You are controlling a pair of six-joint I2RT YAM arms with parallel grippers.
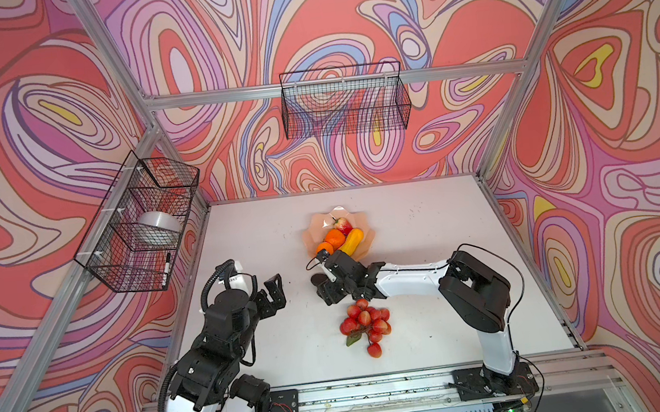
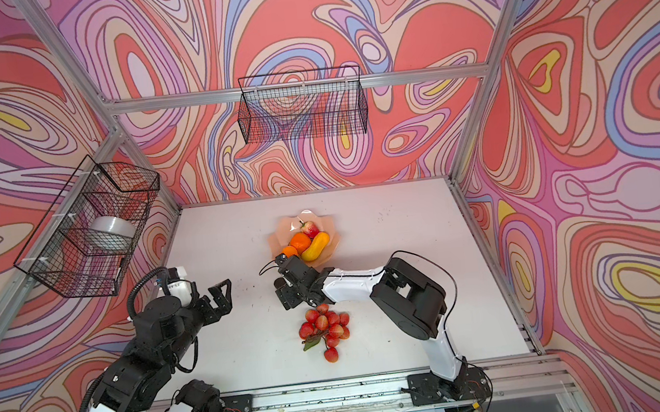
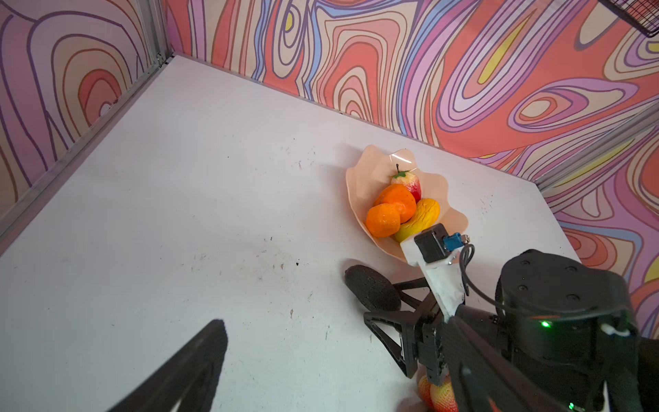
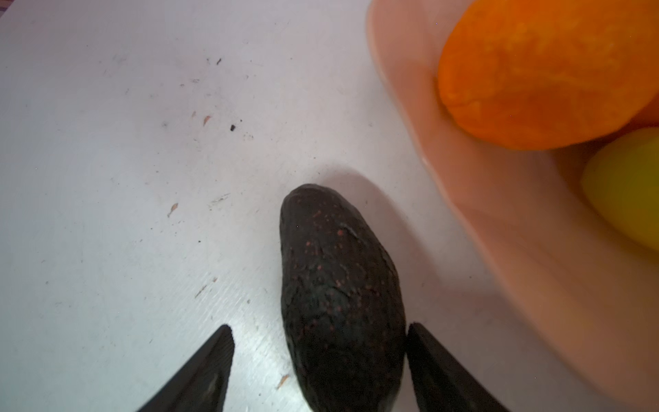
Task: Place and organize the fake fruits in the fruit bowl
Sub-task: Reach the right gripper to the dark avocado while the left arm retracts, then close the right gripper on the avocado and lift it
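The peach-pink fruit bowl (image 1: pixel 323 218) (image 3: pixel 360 171) stands mid-table and holds the apple (image 1: pixel 343 225), a larger orange (image 1: pixel 335 238), a smaller orange (image 3: pixel 383 220) and the yellow elongated fruit (image 1: pixel 352 241). Just in front of the bowl, the dark avocado (image 4: pixel 338 278) (image 3: pixel 372 287) lies on the table. My right gripper (image 4: pixel 317 328) (image 1: pixel 322 287) is open and straddles it; one finger touches its side and the other stands apart. The red berry bunch (image 1: pixel 365 322) lies nearer the front. My left gripper (image 1: pixel 272 292) (image 3: pixel 335 328) hangs open and empty over the bare table to the left.
A black wire basket (image 1: pixel 344 101) hangs on the back wall. Another basket (image 1: pixel 142 222) on the left wall holds a white round object (image 1: pixel 159 225) and a marker (image 1: pixel 167 266). Patterned walls with aluminium posts close in the white table (image 1: pixel 447 224).
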